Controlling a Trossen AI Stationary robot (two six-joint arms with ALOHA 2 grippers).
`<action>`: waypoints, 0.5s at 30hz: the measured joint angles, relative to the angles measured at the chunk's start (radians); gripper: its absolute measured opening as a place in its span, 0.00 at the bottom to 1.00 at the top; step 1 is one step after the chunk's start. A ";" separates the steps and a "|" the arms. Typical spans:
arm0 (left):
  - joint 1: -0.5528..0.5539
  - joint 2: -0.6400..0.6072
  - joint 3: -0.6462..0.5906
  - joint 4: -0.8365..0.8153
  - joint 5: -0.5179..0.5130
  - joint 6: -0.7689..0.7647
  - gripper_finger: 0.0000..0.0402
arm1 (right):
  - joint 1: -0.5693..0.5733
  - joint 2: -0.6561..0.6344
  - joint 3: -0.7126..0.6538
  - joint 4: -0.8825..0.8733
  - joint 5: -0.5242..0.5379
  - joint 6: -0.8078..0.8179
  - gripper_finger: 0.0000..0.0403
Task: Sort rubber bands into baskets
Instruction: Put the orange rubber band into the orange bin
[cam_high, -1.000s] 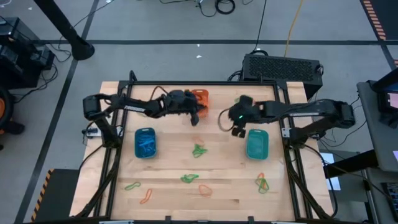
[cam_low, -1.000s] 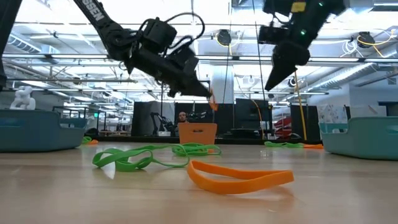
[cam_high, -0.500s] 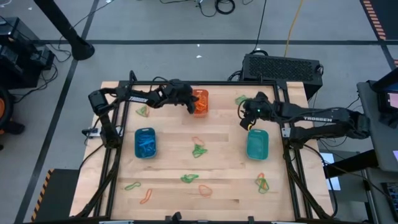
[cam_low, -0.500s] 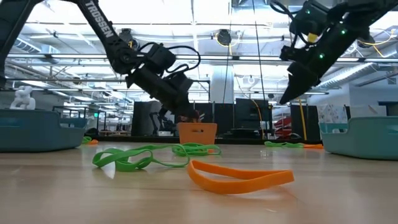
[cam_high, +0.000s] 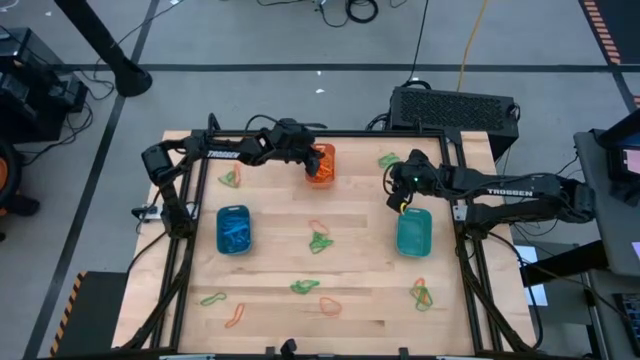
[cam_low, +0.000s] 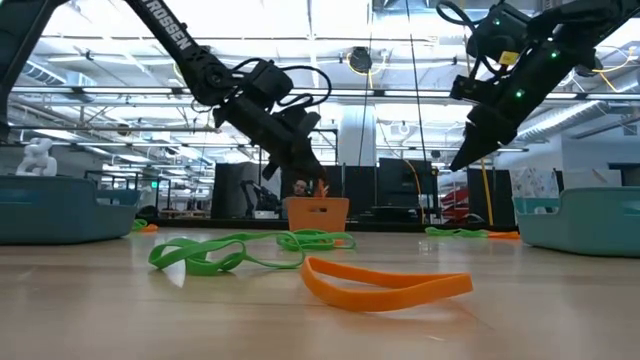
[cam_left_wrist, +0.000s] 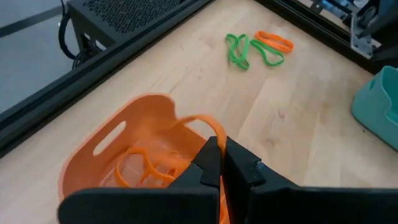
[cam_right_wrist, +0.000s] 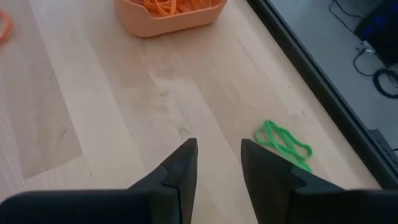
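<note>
Low view: orange basket in plain view below left gripper; teal basket cut by edge.

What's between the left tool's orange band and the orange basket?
Nothing visible. The left tool is shut on an orange rubber band and hangs right over the orange basket, whose open top holds only other orange bands. The right tool is open, off over bare table near a green band.

Bright, even overhead light fills every view — ceiling lamps glare in the low view, whose foreground table blurs.
</note>
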 joint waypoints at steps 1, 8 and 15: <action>0.000 0.000 0.000 -0.001 0.000 -0.007 0.00 | 0.000 0.000 0.000 0.000 0.000 -0.005 0.29; 0.000 0.000 -0.002 0.001 -0.003 -0.014 0.09 | 0.000 0.000 0.000 -0.001 0.000 -0.013 0.29; -0.002 0.000 -0.002 -0.029 -0.004 -0.016 0.22 | 0.000 0.000 0.000 -0.002 0.000 -0.013 0.29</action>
